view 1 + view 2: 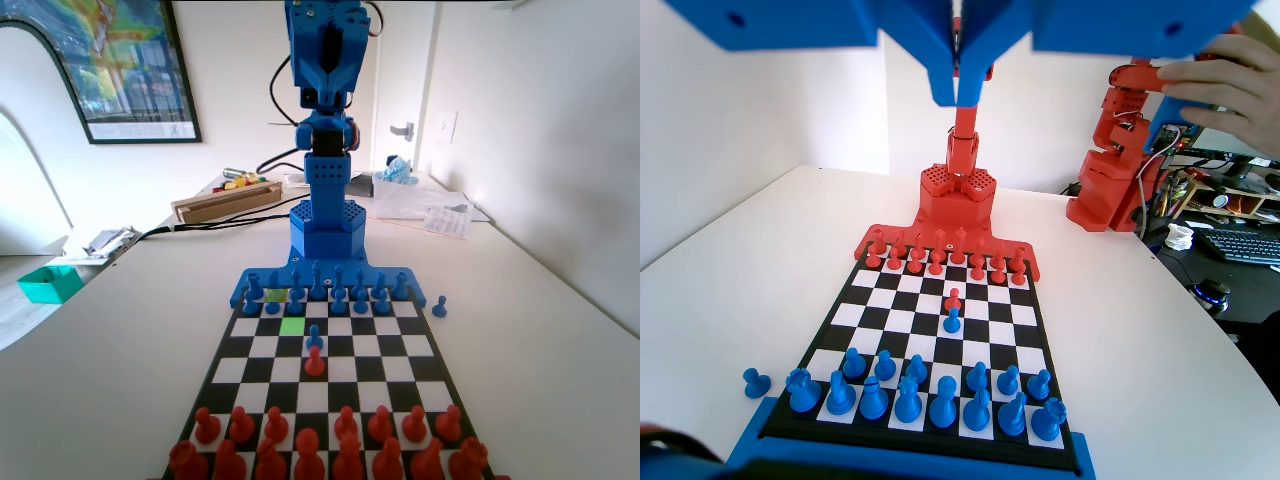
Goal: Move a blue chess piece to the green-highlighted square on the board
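Daylight fell evenly on a white table (pixel 560 330) set against plain white walls (pixel 560 120). In the fixed view a framed poster (pixel 120 65) hung far left, a light switch (pixel 447 126) sat on the far right wall, and loose papers (pixel 430 205) lay beyond. In the wrist view a keyboard (pixel 1250 245) rested on a dark desk (pixel 1230 330) at right.

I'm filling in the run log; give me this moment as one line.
gripper: shut, empty, high over board | green-highlighted square: vacant | blue chess piece: mid-board, facing red pawn
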